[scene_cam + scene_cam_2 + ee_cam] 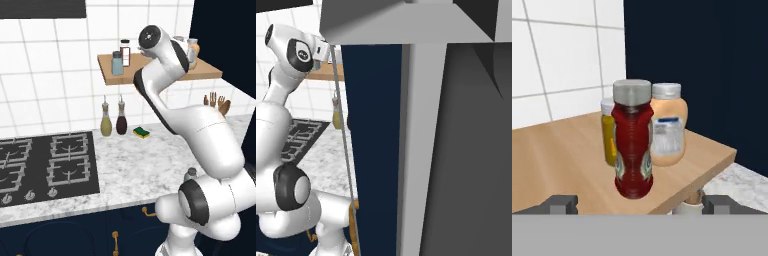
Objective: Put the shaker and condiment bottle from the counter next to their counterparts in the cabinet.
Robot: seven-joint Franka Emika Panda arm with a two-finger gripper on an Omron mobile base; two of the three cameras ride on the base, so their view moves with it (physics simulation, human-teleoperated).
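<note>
Left base view, left to right: black hob is set into the left part of the table. An olive oil bottle and a dark sauce bottle are stood at the table's back edge, a yellow-green sponge just beside them. On the wall shelf, a blue-grey dark-capped shaker is stood near the left end with a taller dark-capped jar with a white label behind it. The arm is raised to the shelf's right end, where a pale orange bottle with a white top is partly seen. A small grey cap, probably the shaker to be moved, is glimpsed near the table's front edge behind the arm base; it cannot be identified for sure.

Hand view: the red condiment bottle is stood upright on the shelf near its front edge, just beside an olive-yellow bottle and the pale bottle. The tool is spread wide, both tips well apart from the red bottle, so the bottle is judged released.

Progress: condiment bottle is judged placed by its counterparts; the shaker is judged left to do.

Labels: a pale label band is seen on the red bottle and a white label with a blue strip on the pale bottle; no writing can be read.
</note>
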